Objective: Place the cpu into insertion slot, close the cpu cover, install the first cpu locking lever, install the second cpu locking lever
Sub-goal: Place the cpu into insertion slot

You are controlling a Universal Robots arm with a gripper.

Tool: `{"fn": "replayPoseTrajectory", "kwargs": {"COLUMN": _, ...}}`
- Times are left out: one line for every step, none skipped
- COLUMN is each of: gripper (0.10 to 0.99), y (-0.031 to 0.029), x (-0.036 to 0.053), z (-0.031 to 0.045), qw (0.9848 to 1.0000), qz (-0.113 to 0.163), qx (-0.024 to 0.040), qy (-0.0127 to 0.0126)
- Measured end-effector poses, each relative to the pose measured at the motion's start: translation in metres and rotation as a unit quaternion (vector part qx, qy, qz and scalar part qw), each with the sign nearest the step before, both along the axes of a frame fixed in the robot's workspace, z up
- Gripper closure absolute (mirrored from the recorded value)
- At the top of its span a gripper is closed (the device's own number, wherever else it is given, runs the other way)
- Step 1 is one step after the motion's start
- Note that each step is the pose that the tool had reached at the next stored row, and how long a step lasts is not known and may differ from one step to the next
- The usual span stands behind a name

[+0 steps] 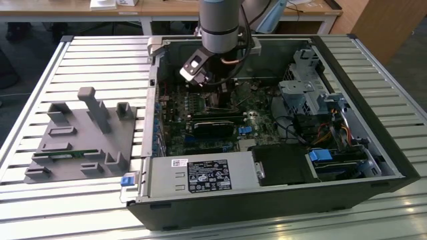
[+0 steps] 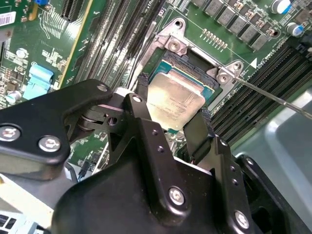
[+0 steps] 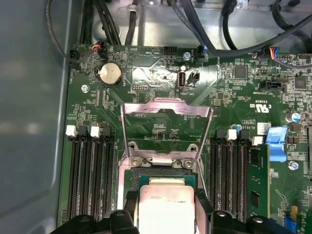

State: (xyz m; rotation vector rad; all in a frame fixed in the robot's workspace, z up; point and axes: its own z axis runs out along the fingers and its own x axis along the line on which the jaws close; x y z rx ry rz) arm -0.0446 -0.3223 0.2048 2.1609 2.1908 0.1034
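**Slatted bench, open case: cpu held at the insertion slot**

Slatted metal table [image 1: 80, 60] carries an open computer case [image 1: 267, 205] lying on its side. A grey fixture [image 1: 67, 150] sits on the table at the exterior view's left, close beside the case.

1. The arm [image 1: 220, 20] reaches down into the case from above, over the green motherboard [image 1: 200, 107].
2. Long black memory slots [image 3: 92, 175] run on both sides of the socket area.
3. The cpu cover [image 3: 165, 108] is swung open. Its silvery frame stands away from the insertion slot [image 2: 195, 73], and the green board shows through its cut-out centre.
4. The insertion slot is uncovered, with dark socket interior visible beyond the chip's far edge.
5. The gripper [image 2: 173, 105] is clenched on the cpu [image 2: 178, 95]. One black finger presses against each of two opposite edges, and the dull metal face is turned up.
6. The cpu lies directly over the insertion slot. Whether it is fully seated cannot be determined.
7. A thin metal rod [image 2: 273, 95] extends outward from the socket's corner, beside the memory slots.
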Motion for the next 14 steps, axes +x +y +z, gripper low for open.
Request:
{"fn": "replayPoseTrajectory", "kwargs": {"gripper": 0.545, "y": 0.0003, "x": 0.0, "z": -0.001, "qw": 1.0, "qz": 0.0, "qx": 0.0, "qy": 0.0}}
{"fn": "replayPoseTrajectory", "kwargs": {"gripper": 0.545, "y": 0.0004, "x": 0.0001, "z": -0.0017, "qw": 1.0, "qz": 0.0, "qx": 0.0, "qy": 0.0}}
{"fn": "replayPoseTrajectory", "kwargs": {"gripper": 0.545, "y": 0.0005, "x": 0.0, "z": -0.0023, "qw": 1.0, "qz": 0.0, "qx": 0.0, "qy": 0.0}}
{"fn": "replayPoseTrajectory", "kwargs": {"gripper": 0.545, "y": 0.0007, "x": 0.0, "z": -0.0031, "qw": 1.0, "qz": 0.0, "qx": 0.0, "qy": 0.0}}
{"fn": "replayPoseTrajectory", "kwargs": {"gripper": 0.545, "y": 0.0009, "x": 0.0, "z": -0.0039, "qw": 1.0, "qz": 0.0, "qx": 0.0, "qy": 0.0}}
{"fn": "replayPoseTrajectory", "kwargs": {"gripper": 0.545, "y": 0.0012, "x": 0.0, "z": -0.0046, "qw": 1.0, "qz": 0.0, "qx": 0.0, "qy": 0.0}}
{"fn": "replayPoseTrajectory", "kwargs": {"gripper": 0.545, "y": 0.0015, "x": 0.0, "z": -0.0053, "qw": 1.0, "qz": 0.0, "qx": 0.0, "qy": 0.0}}
{"fn": "replayPoseTrajectory", "kwargs": {"gripper": 0.545, "y": 0.0019, "x": 0.0, "z": -0.0061, "qw": 1.0, "qz": 0.0, "qx": 0.0, "qy": 0.0}}
{"fn": "replayPoseTrajectory", "kwargs": {"gripper": 0.545, "y": 0.0021, "x": 0.0, "z": -0.0066, "qw": 1.0, "qz": 0.0, "qx": 0.0, "qy": 0.0}}
{"fn": "replayPoseTrajectory", "kwargs": {"gripper": 0.545, "y": 0.0023, "x": 0.0001, "z": -0.007, "qw": 1.0, "qz": 0.0, "qx": 0.0, "qy": 0.0}}
{"fn": "replayPoseTrajectory", "kwargs": {"gripper": 0.545, "y": 0.0025, "x": 0.0001, "z": -0.0075, "qw": 1.0, "qz": 0.0, "qx": 0.0, "qy": 0.0}}
{"fn": "replayPoseTrajectory", "kwargs": {"gripper": 0.545, "y": 0.0027, "x": 0.0, "z": -0.0079, "qw": 1.0, "qz": 0.0, "qx": 0.0, "qy": 0.0}}
{"fn": "replayPoseTrajectory", "kwargs": {"gripper": 0.545, "y": 0.0029, "x": 0.0, "z": -0.0085, "qw": 1.0, "qz": 0.0, "qx": 0.0, "qy": 0.0}}
{"fn": "replayPoseTrajectory", "kwargs": {"gripper": 0.545, "y": 0.0031, "x": 0.0, "z": -0.0091, "qw": 1.0, "qz": 0.0, "qx": 0.0, "qy": 0.0}}
